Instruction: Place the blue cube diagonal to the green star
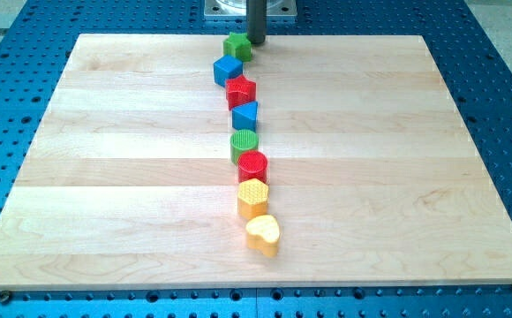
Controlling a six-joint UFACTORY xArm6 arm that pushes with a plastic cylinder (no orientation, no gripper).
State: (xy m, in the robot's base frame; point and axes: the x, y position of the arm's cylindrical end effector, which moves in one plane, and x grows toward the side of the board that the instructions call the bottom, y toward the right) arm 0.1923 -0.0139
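my tip [257, 43] sits at the view's top edge of the worktop [106, 177], just beside the green star [237, 46] on its right, touching or nearly so, cannot tell which. No fingers on this rig, only the bare rod, so nothing is held and nothing opens or closes

blue cube [228, 70] lies below and slightly left of the green star, close to it, corners near each other; from the tip it is down-left, with the star partly between. The cube looks turned so one corner faces the viewer. Judged from this layout the cube already reads as diagonal to the star, lower-left, so the task looks done or nearly done

Below the cube a column runs down the worktop: red star [240, 90] just beside the cube on its lower right, then a blue block [244, 115] of unclear shape, green cylinder [244, 144], red cylinder [252, 165], yellow hexagon [252, 198], yellow heart [263, 234]

Room: wide bare worktop to the left and right of the column. The star is near the top edge, so any push upward risks sliding it off. If the cube needs a nudge, coming in from the right is clear of the red star; the left side is free. Any move by the tip leftward would shove the green star and spoil the diagonal
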